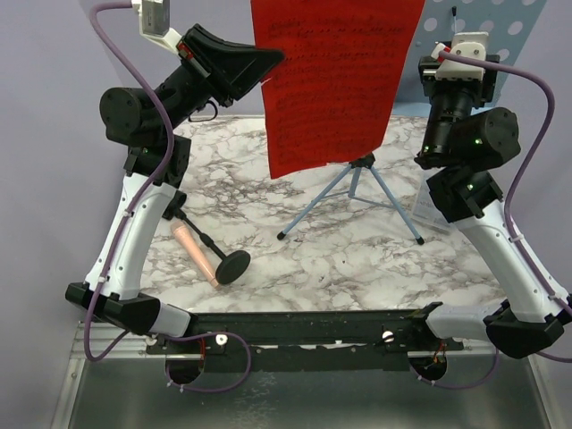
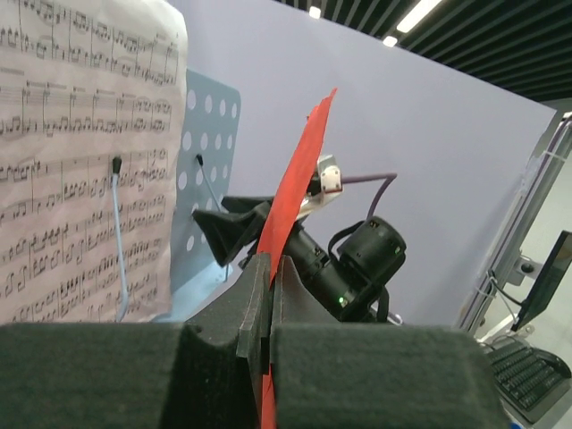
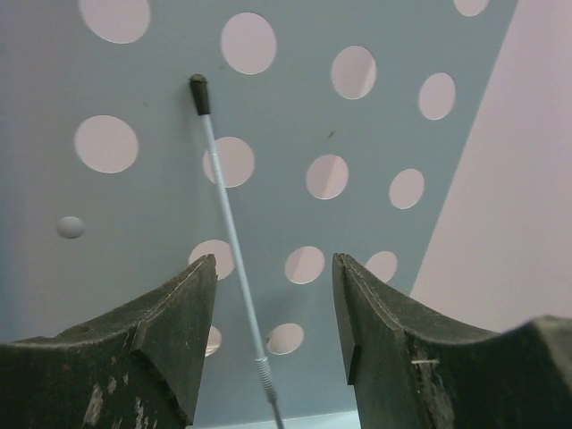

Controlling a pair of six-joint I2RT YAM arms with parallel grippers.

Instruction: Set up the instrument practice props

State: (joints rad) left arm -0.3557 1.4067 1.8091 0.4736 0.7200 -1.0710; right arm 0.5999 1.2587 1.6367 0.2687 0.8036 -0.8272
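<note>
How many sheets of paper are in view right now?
2. The red sheet is pinched in the left end effector; the white sheet music sits against the music stand. More could be hidden behind them.

Past the left pincer (image 2: 271,290), a plain pale lilac wall (image 2: 420,152) fills most of the view. Above and to the right of that pincer runs a ceiling of dark slats (image 2: 509,45) with bright strip lights (image 2: 429,13) between them. Far to its right stands a silvery metal frame post (image 2: 527,214), and lower down beyond it a dark monitor (image 2: 550,277) and a keyboard (image 2: 527,371). Beneath both pincers lies the table (image 1: 340,268), white marble veined grey. Nearer than the pincers, past the table's near edge, is a dull grey metal surface (image 1: 295,402).
</note>
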